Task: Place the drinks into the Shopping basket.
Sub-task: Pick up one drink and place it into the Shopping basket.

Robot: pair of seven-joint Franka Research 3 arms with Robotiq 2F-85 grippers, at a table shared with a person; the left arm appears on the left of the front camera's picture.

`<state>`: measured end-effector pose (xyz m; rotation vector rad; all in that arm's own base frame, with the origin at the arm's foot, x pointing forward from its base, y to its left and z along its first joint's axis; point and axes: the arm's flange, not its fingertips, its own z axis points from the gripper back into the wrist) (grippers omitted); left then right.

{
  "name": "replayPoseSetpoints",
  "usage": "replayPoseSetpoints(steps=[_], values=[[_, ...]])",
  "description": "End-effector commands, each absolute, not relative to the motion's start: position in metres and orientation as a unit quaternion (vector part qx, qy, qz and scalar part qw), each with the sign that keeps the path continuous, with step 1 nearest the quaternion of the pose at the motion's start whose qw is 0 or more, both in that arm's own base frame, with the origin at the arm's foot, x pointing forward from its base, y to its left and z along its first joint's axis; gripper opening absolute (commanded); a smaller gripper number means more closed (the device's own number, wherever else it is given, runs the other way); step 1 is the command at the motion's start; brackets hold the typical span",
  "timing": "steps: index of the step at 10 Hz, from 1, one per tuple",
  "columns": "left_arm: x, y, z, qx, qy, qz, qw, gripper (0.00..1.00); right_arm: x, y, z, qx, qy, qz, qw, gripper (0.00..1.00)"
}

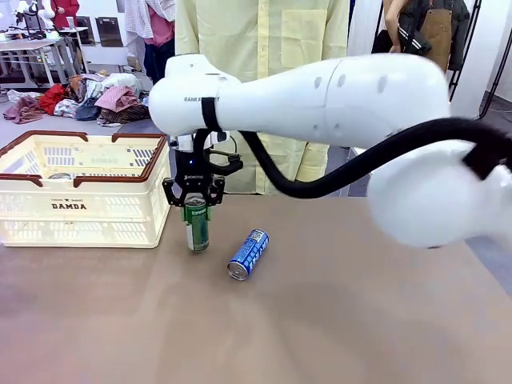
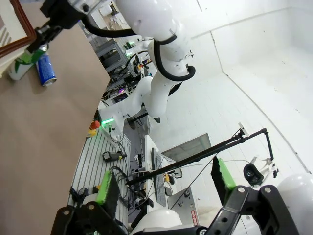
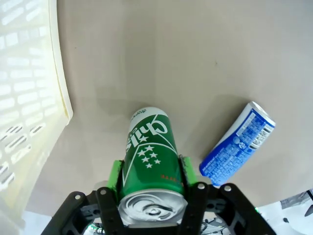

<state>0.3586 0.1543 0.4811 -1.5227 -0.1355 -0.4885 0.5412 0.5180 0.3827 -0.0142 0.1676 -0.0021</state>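
- Clamping the green can (image 1: 197,230) near its top, the right gripper (image 1: 194,202) holds it upright just beside the Shopping basket (image 1: 80,232).
- A blue can (image 1: 248,254) lies on its side on the table (image 1: 336,320), near the green one.
- The left gripper (image 2: 164,182) stands wide open, empty.

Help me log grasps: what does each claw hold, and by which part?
The right claw grips the green can by its upper sides; the left claw holds nothing.
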Motion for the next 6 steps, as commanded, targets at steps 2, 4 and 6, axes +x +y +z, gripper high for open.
replayPoseSetpoints(steps=[2,4,6], values=[[0.356,0.160,0.484,-0.681,-0.059,-0.221,0.695,1.00,0.560,0.527,0.396,-0.010,0.087,-0.025,0.996,0.00],[0.356,0.160,0.484,-0.681,-0.059,-0.221,0.695,1.00,0.558,0.520,0.392,-0.014,0.090,-0.028,0.995,0.00],[0.356,0.160,0.484,-0.681,-0.059,-0.221,0.695,1.00,0.557,0.517,0.390,-0.009,0.092,-0.029,0.995,0.55]])
